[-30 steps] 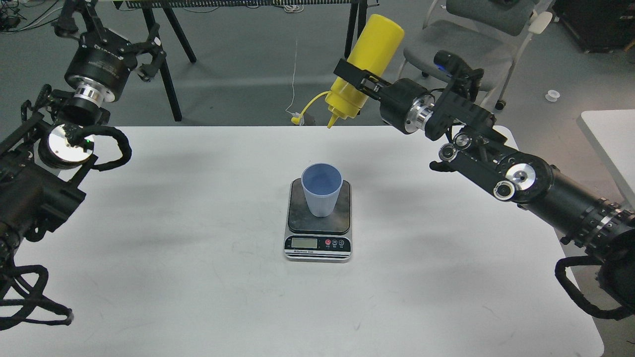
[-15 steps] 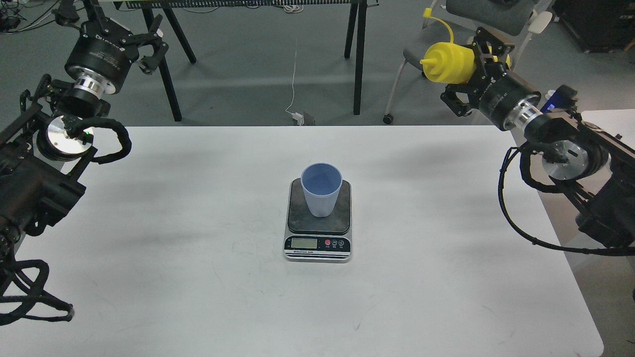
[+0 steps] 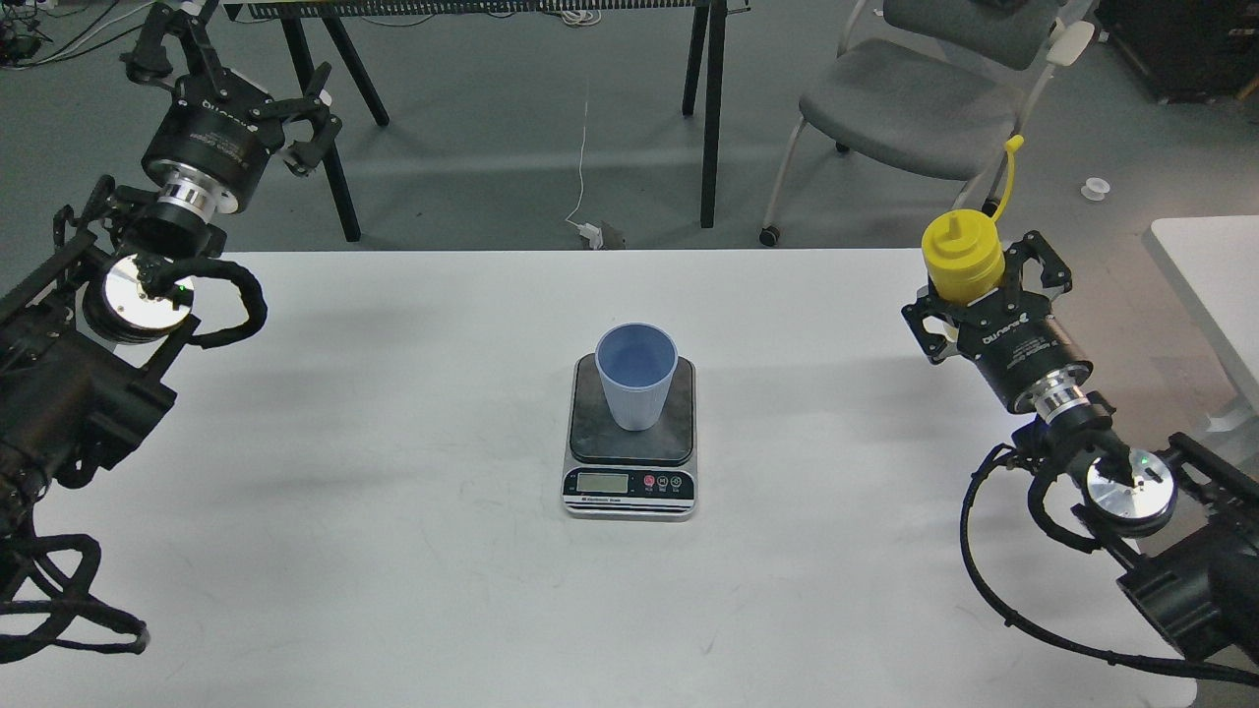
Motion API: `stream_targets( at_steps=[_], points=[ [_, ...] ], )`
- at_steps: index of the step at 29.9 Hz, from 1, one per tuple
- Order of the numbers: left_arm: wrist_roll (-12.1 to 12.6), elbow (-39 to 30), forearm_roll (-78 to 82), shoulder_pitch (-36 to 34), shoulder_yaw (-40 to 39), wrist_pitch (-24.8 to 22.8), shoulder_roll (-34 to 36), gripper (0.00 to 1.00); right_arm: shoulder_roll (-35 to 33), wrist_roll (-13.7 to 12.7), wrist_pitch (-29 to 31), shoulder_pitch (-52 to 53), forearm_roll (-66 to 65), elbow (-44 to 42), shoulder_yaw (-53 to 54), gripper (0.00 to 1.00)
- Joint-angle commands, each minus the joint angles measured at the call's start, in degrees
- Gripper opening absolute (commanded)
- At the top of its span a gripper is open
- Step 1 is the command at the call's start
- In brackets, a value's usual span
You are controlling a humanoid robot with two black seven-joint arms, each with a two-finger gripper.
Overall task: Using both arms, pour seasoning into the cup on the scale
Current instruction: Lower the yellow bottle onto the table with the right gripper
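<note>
The light-blue ribbed cup point(image 3: 637, 379) stands upright on the dark platform of the scale point(image 3: 593, 433) at the table's middle. My right gripper point(image 3: 981, 287) is near the table's right edge, far right of the cup, shut on the yellow seasoning bottle point(image 3: 960, 258). The bottle is upright with its nozzle up, and its tethered cap point(image 3: 1013, 145) hangs open above. The bottle's lower body is hidden by the gripper. My left gripper point(image 3: 241, 74) is open and empty, beyond the table's far left corner.
A grey chair point(image 3: 905, 98) and black trestle legs point(image 3: 710, 108) stand behind the white table point(image 3: 393, 551). A second white table point(image 3: 1205, 265) is at the right. A white cable point(image 3: 586, 157) and a small white object point(image 3: 1094, 189) lie on the floor.
My right arm has swung right and down, away from above the cup. The bottle has turned from nozzle-down to upright. My left gripper has shifted only slightly.
</note>
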Motion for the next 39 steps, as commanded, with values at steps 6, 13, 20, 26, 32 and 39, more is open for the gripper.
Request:
stream_targets(
  at_steps=[6, 13, 20, 26, 32, 39],
  points=[
    [-0.07, -0.13, 0.00, -0.06, 0.92, 0.00, -0.01, 0.99, 8.81, 0.48, 0.00, -3.80, 0.19, -0.57, 0.58, 0.41],
    [-0.07, -0.30, 0.00, 0.46, 0.92, 0.00, 0.17, 0.99, 9.69, 0.83, 0.00, -7.92, 0.36, -0.83, 1.28, 0.46],
    [0.02, -1.36, 0.00, 0.55, 0.92, 0.00, -0.01, 0.99, 9.69, 0.75, 0.00, -9.25, 0.36, -1.97, 1.72, 0.55],
    [0.10, -1.36, 0.09, 0.29, 1.01, 0.00, 0.26, 0.99, 9.61, 0.75, 0.00, -9.42, 0.36, -1.62, 2.16, 0.81],
    [0.10, -1.36, 0.09, 0.29, 1.01, 0.00, 0.43, 0.99, 8.91, 0.83, 0.00, -11.27, 0.36, -1.01, 3.48, 0.97],
    [0.10, -1.36, 0.09, 0.38, 1.01, 0.00, 0.17, 0.99, 4.34, 0.92, 0.00, -16.89, 0.27, 4.26, 4.45, 0.99]
  ],
)
